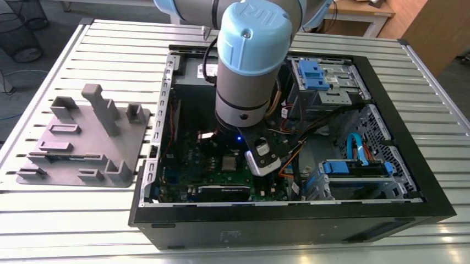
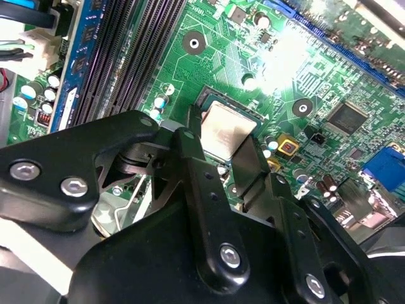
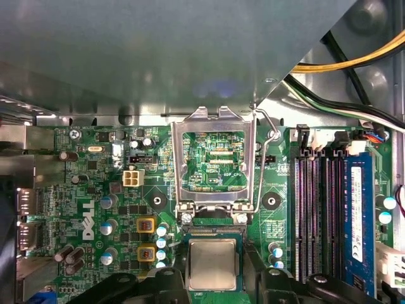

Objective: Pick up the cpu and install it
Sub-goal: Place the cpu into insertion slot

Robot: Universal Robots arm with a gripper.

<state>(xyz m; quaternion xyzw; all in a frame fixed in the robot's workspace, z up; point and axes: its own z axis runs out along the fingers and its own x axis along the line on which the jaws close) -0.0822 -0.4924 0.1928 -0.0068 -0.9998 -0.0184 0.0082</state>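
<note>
The cpu (image 3: 212, 263) is a small silver square lying flat in the socket on the green motherboard (image 3: 82, 190), just below the raised metal socket frame (image 3: 213, 123). My gripper (image 3: 213, 273) stands over it, one black finger (image 3: 180, 269) against each of two opposite sides, shut on the chip. In the second wrist view the cpu (image 2: 226, 128) shows between the same fingers (image 2: 190, 149) of the gripper (image 2: 218, 144). The exterior view has my arm (image 1: 250, 82) reaching down into the open computer case (image 1: 411, 212).
Memory slots (image 3: 319, 215) run beside the socket, and capacitors (image 3: 109, 202) stand on the other side. Yellow and black cables (image 3: 354, 63) cross above. A grey holder tray (image 1: 81, 143) sits on the slatted table at the exterior view's left. Drive bays (image 1: 323, 77) fill the case's far side.
</note>
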